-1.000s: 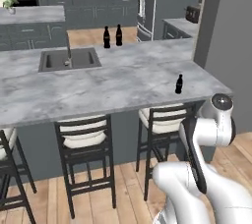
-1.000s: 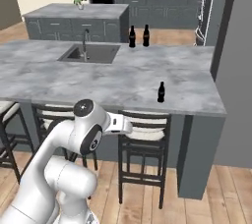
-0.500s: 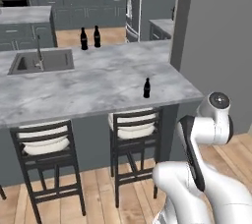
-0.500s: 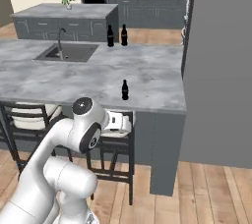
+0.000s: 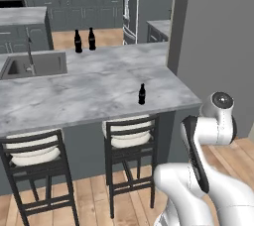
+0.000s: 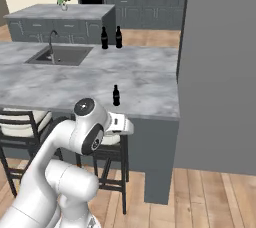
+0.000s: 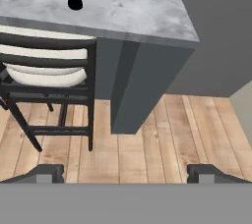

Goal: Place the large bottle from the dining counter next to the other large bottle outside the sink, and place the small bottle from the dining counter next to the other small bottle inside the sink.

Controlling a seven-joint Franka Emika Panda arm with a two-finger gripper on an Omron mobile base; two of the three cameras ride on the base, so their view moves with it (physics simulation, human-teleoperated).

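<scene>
Marble dining counter (image 5: 89, 96): small bottle (image 5: 142, 93) near its front edge, untouched. Gripper (image 7: 126, 174) wide open, empty, by stool (image 7: 49, 73). Approach step; next, reach arm toward bottle.

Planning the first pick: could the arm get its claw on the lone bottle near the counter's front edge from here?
Probably yes. The lone bottle stands apart near the dining counter edge, nothing around it. The open claw hangs above counter height, so it must reach forward and down.
</scene>
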